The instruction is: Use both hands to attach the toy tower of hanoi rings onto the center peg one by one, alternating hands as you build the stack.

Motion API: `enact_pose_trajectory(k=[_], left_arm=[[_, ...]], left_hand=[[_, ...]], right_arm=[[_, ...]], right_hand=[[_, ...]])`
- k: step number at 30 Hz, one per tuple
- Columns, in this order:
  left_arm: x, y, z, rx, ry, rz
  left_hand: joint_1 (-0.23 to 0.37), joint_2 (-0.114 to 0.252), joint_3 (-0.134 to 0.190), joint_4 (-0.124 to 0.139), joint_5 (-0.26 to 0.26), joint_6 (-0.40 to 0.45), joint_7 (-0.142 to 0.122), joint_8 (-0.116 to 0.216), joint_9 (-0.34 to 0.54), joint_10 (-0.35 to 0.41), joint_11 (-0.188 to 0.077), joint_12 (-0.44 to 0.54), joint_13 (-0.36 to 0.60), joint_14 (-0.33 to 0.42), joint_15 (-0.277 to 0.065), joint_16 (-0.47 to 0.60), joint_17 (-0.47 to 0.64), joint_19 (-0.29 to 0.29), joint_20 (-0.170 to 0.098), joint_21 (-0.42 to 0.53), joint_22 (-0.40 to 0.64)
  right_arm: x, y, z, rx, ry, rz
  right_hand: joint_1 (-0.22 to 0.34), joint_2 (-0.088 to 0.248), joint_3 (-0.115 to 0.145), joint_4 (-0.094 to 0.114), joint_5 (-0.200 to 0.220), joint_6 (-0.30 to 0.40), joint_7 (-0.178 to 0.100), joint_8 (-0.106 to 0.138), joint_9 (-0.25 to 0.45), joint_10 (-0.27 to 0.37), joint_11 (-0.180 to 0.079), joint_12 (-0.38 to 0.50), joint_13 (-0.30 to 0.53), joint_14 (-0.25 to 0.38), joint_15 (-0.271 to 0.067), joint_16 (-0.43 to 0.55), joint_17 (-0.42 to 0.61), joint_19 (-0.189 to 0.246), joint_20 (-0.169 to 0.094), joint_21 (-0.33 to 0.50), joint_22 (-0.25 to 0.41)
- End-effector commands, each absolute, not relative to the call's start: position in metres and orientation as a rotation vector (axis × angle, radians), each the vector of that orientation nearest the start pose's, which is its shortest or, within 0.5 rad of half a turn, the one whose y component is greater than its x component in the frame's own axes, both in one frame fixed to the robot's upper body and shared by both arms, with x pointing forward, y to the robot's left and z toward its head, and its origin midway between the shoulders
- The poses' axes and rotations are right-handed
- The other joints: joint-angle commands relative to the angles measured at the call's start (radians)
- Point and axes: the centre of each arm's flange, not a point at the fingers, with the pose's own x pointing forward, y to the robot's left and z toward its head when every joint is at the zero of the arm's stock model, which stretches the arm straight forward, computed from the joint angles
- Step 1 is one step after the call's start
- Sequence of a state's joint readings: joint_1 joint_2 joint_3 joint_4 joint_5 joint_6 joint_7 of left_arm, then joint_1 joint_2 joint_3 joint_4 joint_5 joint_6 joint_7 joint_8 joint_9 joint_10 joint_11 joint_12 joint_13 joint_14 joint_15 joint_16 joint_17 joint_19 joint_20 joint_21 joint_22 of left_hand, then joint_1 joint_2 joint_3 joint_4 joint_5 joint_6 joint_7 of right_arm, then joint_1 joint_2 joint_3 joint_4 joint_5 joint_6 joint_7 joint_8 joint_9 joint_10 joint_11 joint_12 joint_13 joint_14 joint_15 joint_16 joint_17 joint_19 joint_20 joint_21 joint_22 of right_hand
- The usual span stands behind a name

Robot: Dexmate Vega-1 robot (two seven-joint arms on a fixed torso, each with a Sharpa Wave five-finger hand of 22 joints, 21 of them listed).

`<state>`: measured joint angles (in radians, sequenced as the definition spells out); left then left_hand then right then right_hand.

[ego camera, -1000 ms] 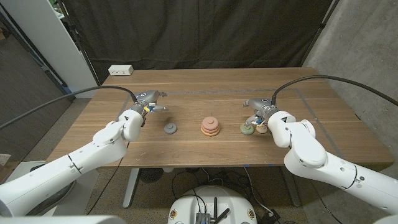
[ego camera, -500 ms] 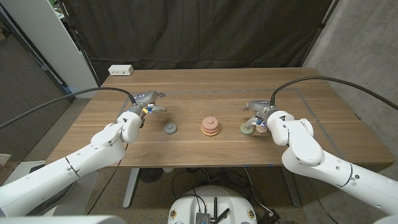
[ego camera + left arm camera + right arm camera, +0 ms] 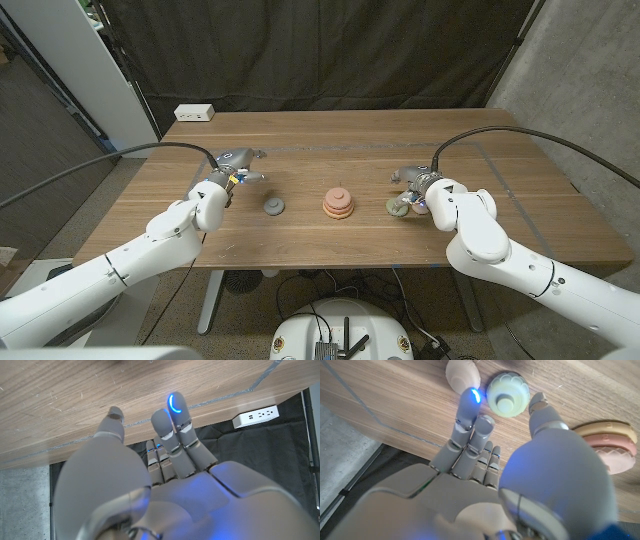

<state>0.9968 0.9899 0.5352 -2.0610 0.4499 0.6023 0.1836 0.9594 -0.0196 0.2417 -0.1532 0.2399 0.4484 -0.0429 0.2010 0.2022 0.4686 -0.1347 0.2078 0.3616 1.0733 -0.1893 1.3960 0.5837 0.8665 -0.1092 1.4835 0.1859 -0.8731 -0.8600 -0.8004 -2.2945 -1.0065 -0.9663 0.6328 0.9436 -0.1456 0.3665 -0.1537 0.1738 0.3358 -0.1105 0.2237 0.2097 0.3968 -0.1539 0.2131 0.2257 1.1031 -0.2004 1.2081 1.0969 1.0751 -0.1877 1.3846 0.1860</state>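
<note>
The center peg (image 3: 338,203) carries a stack of pink and orange rings, seen also in the right wrist view as the stack (image 3: 607,442). A green ring (image 3: 397,207) lies on the table to its right, with a beige piece (image 3: 421,208) beside it. My right hand (image 3: 412,183) hovers just over the green ring (image 3: 508,395), fingers (image 3: 470,415) and thumb spread on either side, holding nothing; the beige piece (image 3: 462,375) lies past the fingertips. A grey ring (image 3: 273,207) sits left of the peg. My left hand (image 3: 238,166) is behind it, open and apart from it.
A white power strip (image 3: 194,113) lies at the table's far left edge, also seen as the strip (image 3: 255,414) beyond my left hand (image 3: 165,485). A dark curtain hangs behind the wooden table (image 3: 330,135). Black cables arc over both arms.
My right hand and arm have shifted slightly left, closer over the green ring. The left hand has barely moved.
</note>
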Motion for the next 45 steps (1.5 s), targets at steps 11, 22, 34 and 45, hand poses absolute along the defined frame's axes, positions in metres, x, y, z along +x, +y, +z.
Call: enact_pose_trajectory(k=[11, 22, 34, 45], left_arm=[[0.542, 0.286, -0.013, 1.363, -0.446, 0.291], [0.541, 0.286, -0.014, 1.365, -0.441, 0.294], [0.542, 0.284, -0.016, 1.367, -0.443, 0.280], [0.547, 0.283, -0.011, 1.371, -0.456, 0.270]], left_hand=[[-0.011, 0.002, 0.000, 0.001, -0.005, 0.013, 0.004, 0.003, 0.003, 0.010, -0.003, 0.009, 0.000, 0.006, -0.029, 0.002, -0.003, -0.002, -0.100, 0.004, 0.001], [-0.011, 0.003, 0.002, 0.000, -0.004, 0.008, 0.008, 0.000, 0.003, 0.006, 0.001, 0.008, 0.000, 0.007, -0.029, 0.002, -0.003, -0.003, -0.101, 0.002, 0.001], [-0.017, -0.003, 0.002, 0.000, -0.005, 0.020, 0.001, 0.002, 0.002, 0.018, -0.006, 0.011, -0.002, 0.005, -0.029, -0.004, -0.010, 0.003, -0.100, 0.003, 0.001], [-0.019, 0.001, 0.010, -0.001, -0.003, 0.015, 0.010, -0.003, 0.002, 0.011, 0.001, 0.008, -0.002, 0.015, -0.029, 0.002, -0.006, 0.000, -0.101, -0.009, -0.001]], right_arm=[[0.516, -0.179, -0.047, -1.587, -0.081, -0.009], [0.516, -0.176, -0.052, -1.638, -0.078, -0.038], [0.518, -0.176, -0.057, -1.679, -0.059, -0.057], [0.522, -0.177, -0.061, -1.688, -0.030, -0.054]], right_hand=[[0.012, 0.021, -0.005, -0.002, 0.011, 0.031, -0.004, 0.010, 0.002, 0.025, -0.005, 0.001, 0.006, 0.026, -0.020, 0.005, 0.013, 0.014, -0.030, 0.000, 0.004], [0.019, 0.030, -0.005, -0.002, 0.011, 0.037, -0.004, 0.011, 0.002, 0.036, -0.005, 0.000, 0.006, 0.034, -0.020, 0.005, 0.018, 0.016, -0.031, -0.002, 0.002], [0.020, 0.039, -0.003, 0.000, 0.013, 0.045, -0.004, 0.012, 0.002, 0.047, -0.003, 0.001, 0.007, 0.039, -0.020, 0.004, 0.023, 0.020, -0.031, -0.001, 0.002], [0.024, 0.043, -0.006, -0.001, 0.013, 0.051, -0.004, 0.012, 0.002, 0.051, -0.004, -0.003, 0.007, 0.042, -0.020, -0.003, 0.025, 0.024, -0.031, -0.001, 0.003]])
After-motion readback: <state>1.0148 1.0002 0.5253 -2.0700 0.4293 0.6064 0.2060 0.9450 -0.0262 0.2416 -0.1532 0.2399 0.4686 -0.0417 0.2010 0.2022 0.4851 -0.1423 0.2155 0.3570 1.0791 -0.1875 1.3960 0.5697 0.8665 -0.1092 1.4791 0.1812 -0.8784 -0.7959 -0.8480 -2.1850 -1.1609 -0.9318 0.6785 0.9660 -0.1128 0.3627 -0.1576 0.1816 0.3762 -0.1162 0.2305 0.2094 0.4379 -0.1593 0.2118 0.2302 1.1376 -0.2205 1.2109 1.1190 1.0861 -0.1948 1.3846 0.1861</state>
